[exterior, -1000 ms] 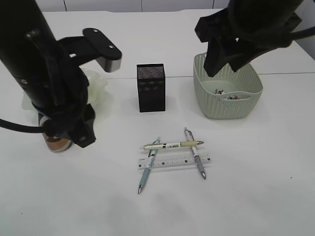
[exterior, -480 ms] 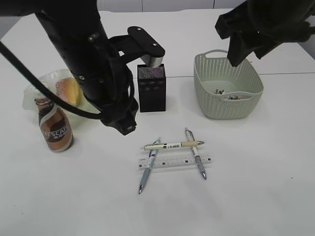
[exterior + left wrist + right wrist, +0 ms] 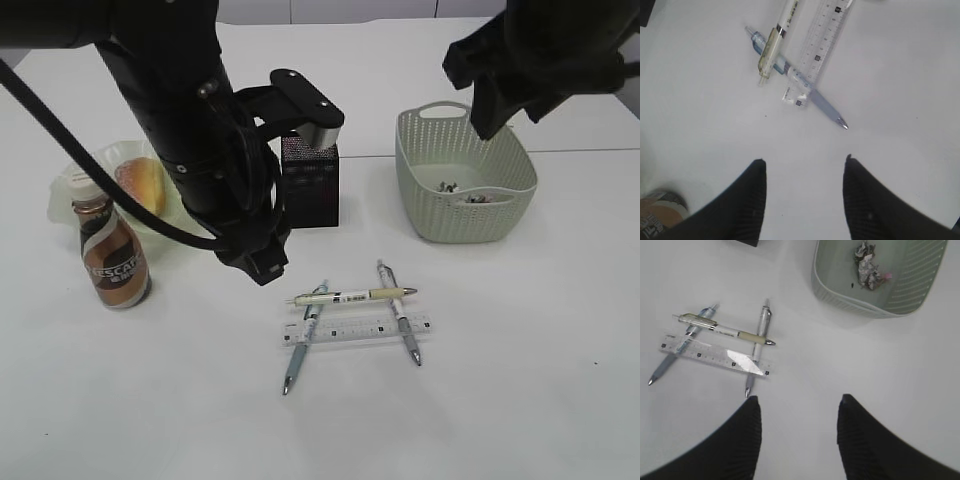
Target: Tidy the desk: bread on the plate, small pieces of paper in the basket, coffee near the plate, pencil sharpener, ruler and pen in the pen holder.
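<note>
Nearest the camera: blue pen [image 3: 301, 338] and grey pen [image 3: 398, 323] lie on the table [image 3: 520, 400], each crossing the clear ruler [image 3: 355, 331]; a cream pen [image 3: 350, 295] rests across both, just behind the ruler. Left gripper [image 3: 802, 172] hangs above bare table short of these, jaws apart, nothing between them. Coffee bottle [image 3: 110, 253] stands upright at left, just in front of the plate [image 3: 72, 190], which holds bread [image 3: 143, 182]. Pen holder [image 3: 318, 185] behind, partly hidden by the left arm. Basket [image 3: 465, 215] far right, paper scraps [image 3: 867, 267] inside. Right gripper [image 3: 799, 412] raised, jaws apart, empty.
</note>
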